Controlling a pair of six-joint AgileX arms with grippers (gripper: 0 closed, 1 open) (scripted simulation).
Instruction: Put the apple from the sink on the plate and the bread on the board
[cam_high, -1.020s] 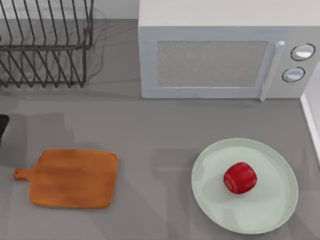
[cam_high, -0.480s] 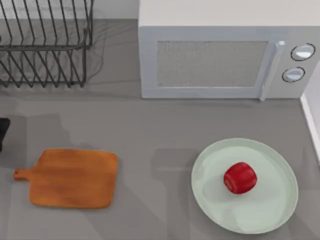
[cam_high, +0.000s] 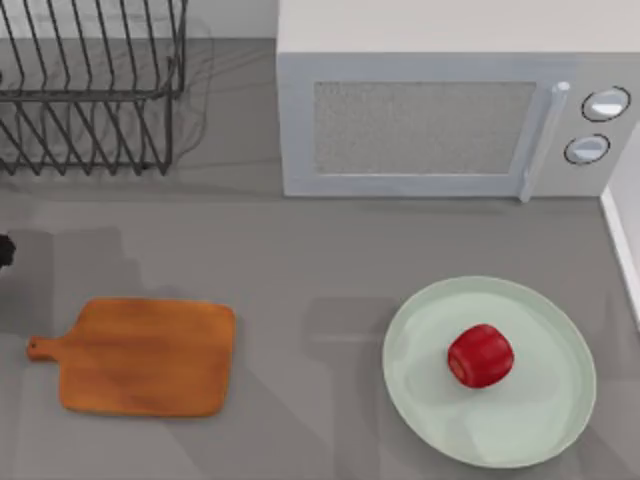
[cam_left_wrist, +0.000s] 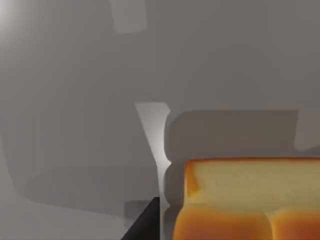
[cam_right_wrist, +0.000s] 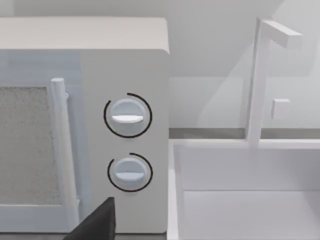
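Bread (cam_left_wrist: 250, 200) is seen close up in the left wrist view, golden-brown on top with a pale side, seen against the grey table (cam_left_wrist: 75, 100). A dark finger (cam_left_wrist: 146, 224) of the left gripper is seen just beside the loaf, but whether the loaf is clamped cannot be told. In the top view, a small dark part of the left arm (cam_high: 4, 250) is found at the table's left edge, above the board (cam_high: 145, 357). The orange-brown board is laid flat at the left of the table, handle pointing left, with nothing on it. At the right, the apple (cam_high: 481, 355) is set near the middle of the pale green plate (cam_high: 560, 420). A white microwave (cam_high: 440, 120) is placed behind the plate, and a wire dish rack (cam_high: 90, 90) at the back left. In the right wrist view, the microwave's two dials (cam_right_wrist: 128, 116) and the white sink (cam_right_wrist: 250, 190) with its tap (cam_right_wrist: 260, 80) are faced, and a dark finger (cam_right_wrist: 97, 222) of the right gripper is seen at the edge; how wide its jaws stand cannot be told.
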